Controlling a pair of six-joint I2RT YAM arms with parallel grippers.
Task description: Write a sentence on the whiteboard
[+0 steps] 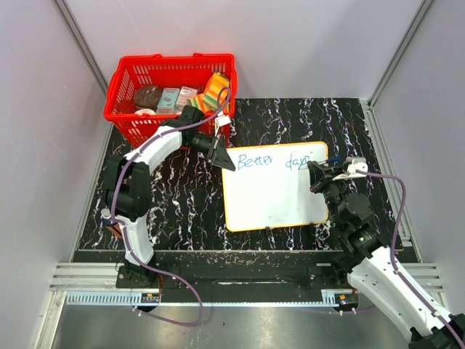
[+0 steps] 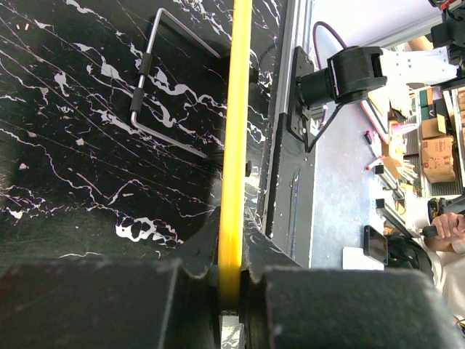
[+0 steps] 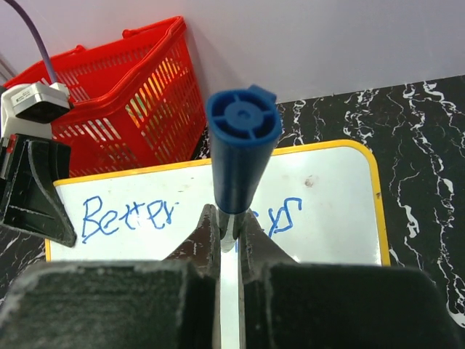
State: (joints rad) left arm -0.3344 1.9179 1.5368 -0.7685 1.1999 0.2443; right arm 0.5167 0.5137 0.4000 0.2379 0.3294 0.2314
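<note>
The whiteboard [image 1: 272, 193] stands on the black marbled table, white with a yellow rim. The sentence [image 1: 272, 161] in blue reads "Better da.." along its top; in the right wrist view [image 3: 131, 216] "Better" and a few more letters show. No second line shows. My left gripper [image 1: 221, 156] is shut on the board's top-left rim, the yellow edge [image 2: 234, 182] clamped between its fingers. My right gripper [image 1: 320, 174] is shut on a blue marker [image 3: 242, 149], held at the board's top right by the last letters. The marker's tip is hidden.
A red basket [image 1: 123, 98] with several packaged items stands at the back left, just behind the left gripper; it also shows in the right wrist view [image 3: 123, 94]. Grey walls close in the table. A metal wire stand [image 2: 149, 102] sits under the board's edge.
</note>
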